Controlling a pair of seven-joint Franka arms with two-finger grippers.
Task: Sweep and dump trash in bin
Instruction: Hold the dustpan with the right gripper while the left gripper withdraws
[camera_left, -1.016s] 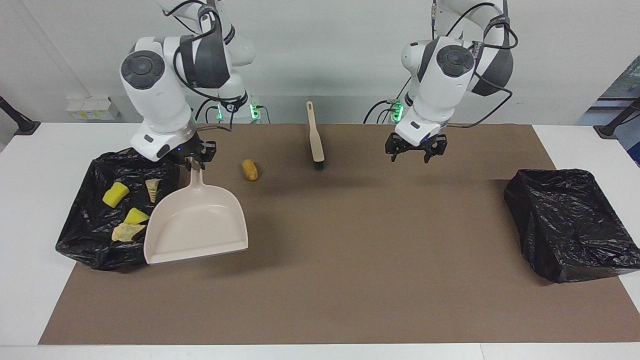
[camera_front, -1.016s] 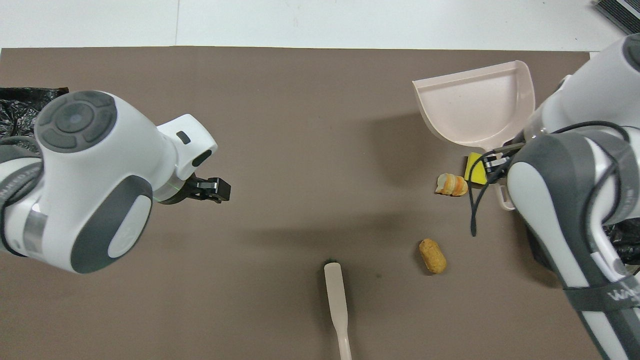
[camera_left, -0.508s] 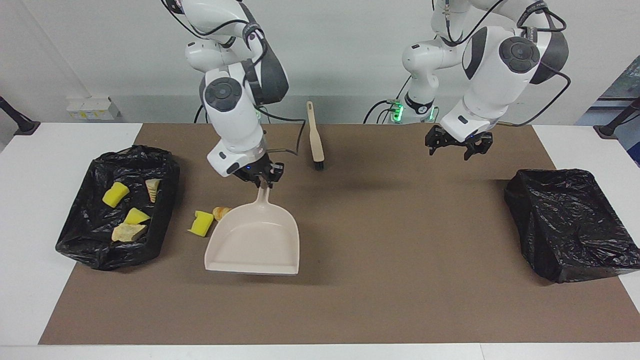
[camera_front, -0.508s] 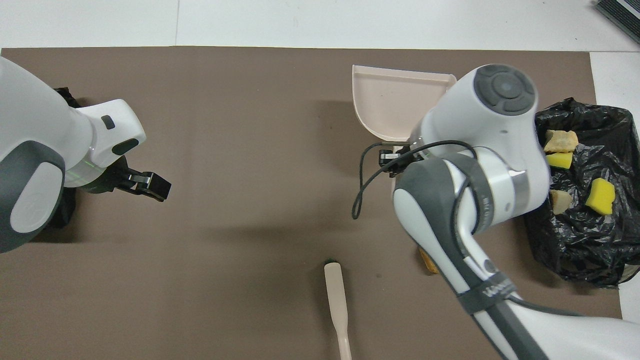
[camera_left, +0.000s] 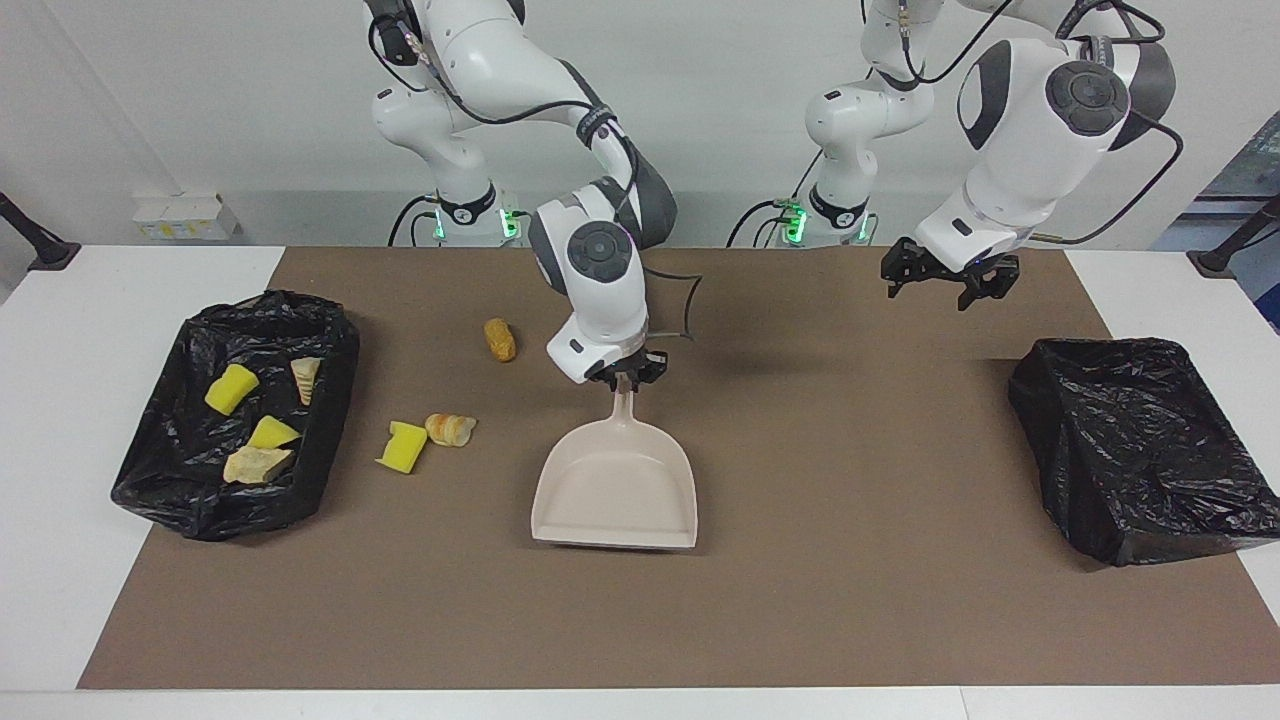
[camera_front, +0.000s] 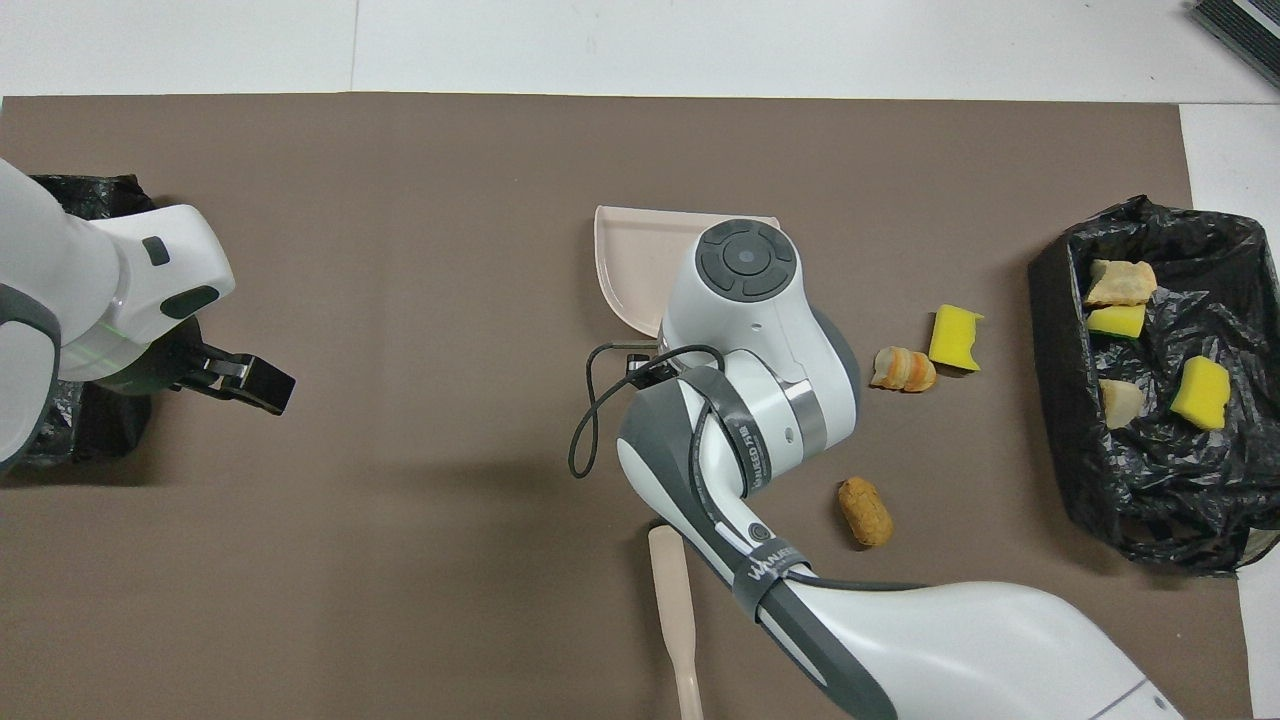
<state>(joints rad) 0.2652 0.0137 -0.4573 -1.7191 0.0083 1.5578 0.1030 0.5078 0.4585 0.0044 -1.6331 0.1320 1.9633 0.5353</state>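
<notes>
— Since half a second ago my right gripper (camera_left: 627, 380) has carried the dustpan (camera_left: 618, 487) from beside the loose scraps to the middle of the brown mat (camera_left: 800, 600). Its fingers are pinched tight on the top of the handle, pan hanging below with its open lip toward the camera across the table.

— And the left one?

— My left gripper (camera_left: 944, 288) has drifted toward its own end of the table, fingers spread wide with nothing in them, over the mat near the empty black bin (camera_left: 1140, 450).

— Where's the trash?

— Four pieces lie in the bin with trash (camera_left: 180, 490) at the right arm's end (two yellow sponge chunks and two tan lumps). Three lie on the mat: a yellow sponge chunk (camera_left: 403, 445) touching a striped bread lump (camera_left: 450, 428) just beside that bin, and the orange-brown nugget (camera_left: 499, 339) nearer to the robots.

— The brush?

— From overhead its handle (camera_front: 675, 625) shows, lying flat close to the robots; my right arm covers the head.
</notes>
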